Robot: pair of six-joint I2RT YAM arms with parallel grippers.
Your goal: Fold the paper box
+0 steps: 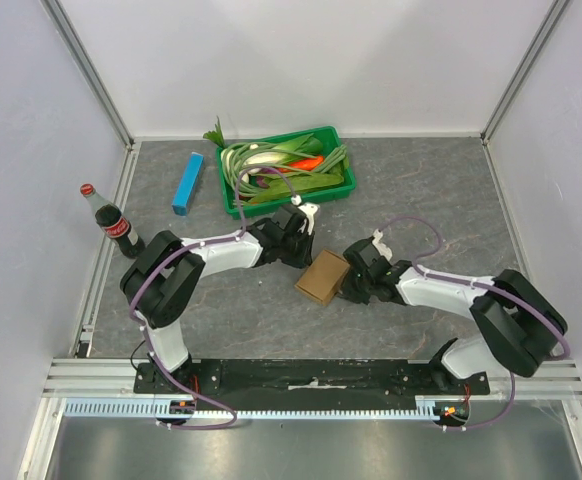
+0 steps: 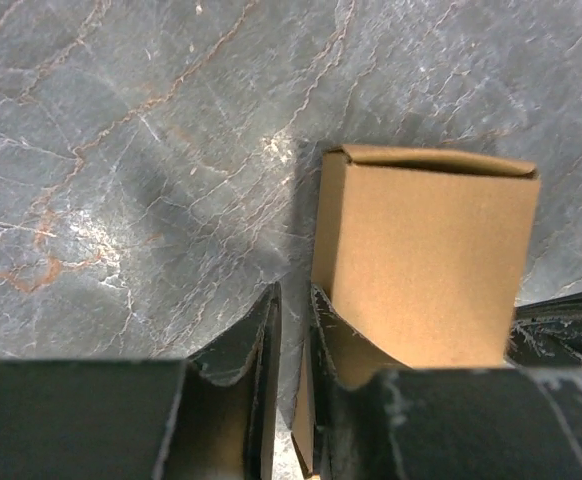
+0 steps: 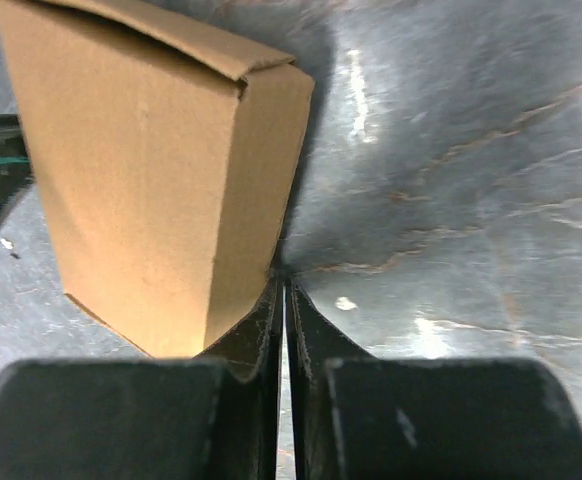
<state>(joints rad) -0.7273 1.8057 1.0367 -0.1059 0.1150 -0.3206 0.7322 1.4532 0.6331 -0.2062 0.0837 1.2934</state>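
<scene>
**HOLDINGS: PAPER BOX BETWEEN MY CLAWS**

1. Grey marbled table (image 1: 451, 200), beneath both claws.
2. Green tray (image 1: 345, 160) of vegetables, beyond my left claw (image 2: 293, 330).
3. Paper box (image 1: 322, 277), brown and squared up, between my claws. One cardboard edge sits in my left claw's narrow gap; pinched or freed, I cannot tell. A corner touches my right claw (image 3: 284, 300), clenched to a sliver on nothing.
4. Cola bottle (image 1: 111, 222), far left of my left claw.
5. Blue box (image 1: 187, 183), left of the tray.
</scene>
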